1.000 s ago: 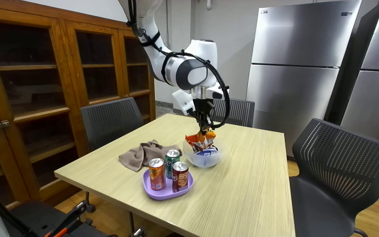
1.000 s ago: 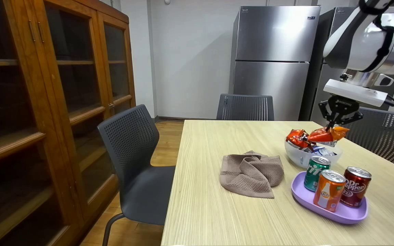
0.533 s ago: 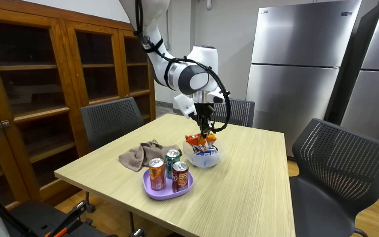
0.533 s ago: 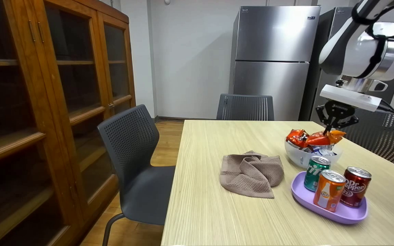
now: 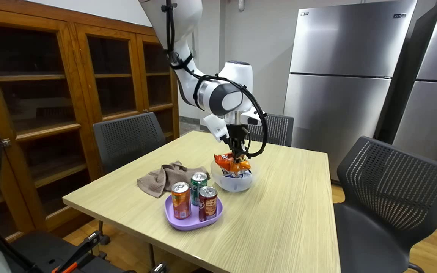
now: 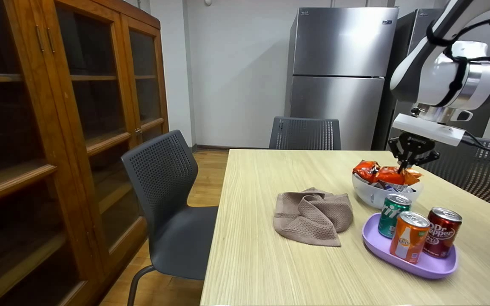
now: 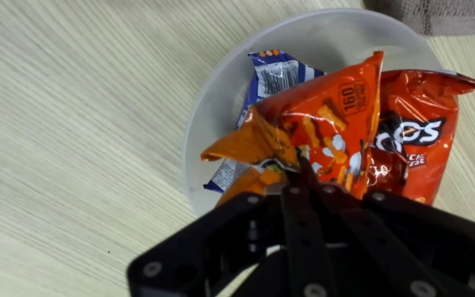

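In the wrist view my gripper [image 7: 299,165] is shut, its dark fingertips pinching a fold of an orange snack bag [image 7: 332,111]. The bag lies over a translucent white bowl [image 7: 204,111], across a red bag with black-and-white lettering [image 7: 429,161] and a blue bag with a barcode [image 7: 276,74]. In both exterior views the gripper [image 6: 401,168] points down at the bowl [image 6: 368,193], and the held bag [image 6: 387,174] rests among the others, level with the rim. The bag's underside is hidden.
A purple tray [image 6: 430,270] beside the bowl bears a green can [image 6: 394,214], an orange can [image 6: 408,238] and a dark red can [image 6: 442,231]. A brown cloth [image 6: 313,216] lies crumpled on the wooden table [image 6: 249,255]. Chairs [image 5: 400,189] surround the table.
My gripper has come down with the orange bag, which now sits lower and flatter on the other bags. The bowl has shifted very slightly. Cans, tray and cloth have stayed put.
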Tool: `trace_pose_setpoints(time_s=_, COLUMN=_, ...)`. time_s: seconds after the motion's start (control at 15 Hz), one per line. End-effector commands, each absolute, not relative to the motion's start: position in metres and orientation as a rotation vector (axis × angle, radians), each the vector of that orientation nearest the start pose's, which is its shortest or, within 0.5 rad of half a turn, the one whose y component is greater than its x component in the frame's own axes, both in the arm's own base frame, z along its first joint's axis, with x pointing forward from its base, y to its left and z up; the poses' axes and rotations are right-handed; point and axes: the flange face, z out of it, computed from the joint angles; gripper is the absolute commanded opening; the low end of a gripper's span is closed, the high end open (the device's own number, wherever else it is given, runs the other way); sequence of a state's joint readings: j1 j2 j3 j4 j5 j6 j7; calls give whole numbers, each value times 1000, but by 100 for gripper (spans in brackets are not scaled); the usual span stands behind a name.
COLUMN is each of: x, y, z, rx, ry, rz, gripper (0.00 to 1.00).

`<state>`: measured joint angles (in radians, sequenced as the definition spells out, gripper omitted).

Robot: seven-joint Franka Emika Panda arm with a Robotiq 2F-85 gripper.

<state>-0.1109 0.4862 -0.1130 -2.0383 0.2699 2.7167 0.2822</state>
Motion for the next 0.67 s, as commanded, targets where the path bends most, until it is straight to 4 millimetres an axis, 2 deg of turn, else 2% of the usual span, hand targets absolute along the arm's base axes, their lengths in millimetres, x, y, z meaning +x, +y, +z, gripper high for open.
trace_pose_setpoints(time_s=0.0, x=608, y=-146, z=216, rx=-2838, ry=1073, rz=-292, gripper=0)
trace_pose_setpoints(time_s=0.27, x=607, y=-149, z=214, rx=-2840, ry=1079, rz=-288, gripper=0)
trace_pose_setpoints(time_s=0.33, x=606, y=-150, z=216, rx=-2839, ry=1080, rz=-290, gripper=26)
trace_pose_setpoints(time_s=0.4, x=605, y=-151, z=219, rx=-2836, ry=1079, rz=-294, gripper=27)
trace_pose_setpoints(time_s=0.6, x=601, y=-153, z=232, rx=-2836, ry=1068, rz=-308, gripper=48)
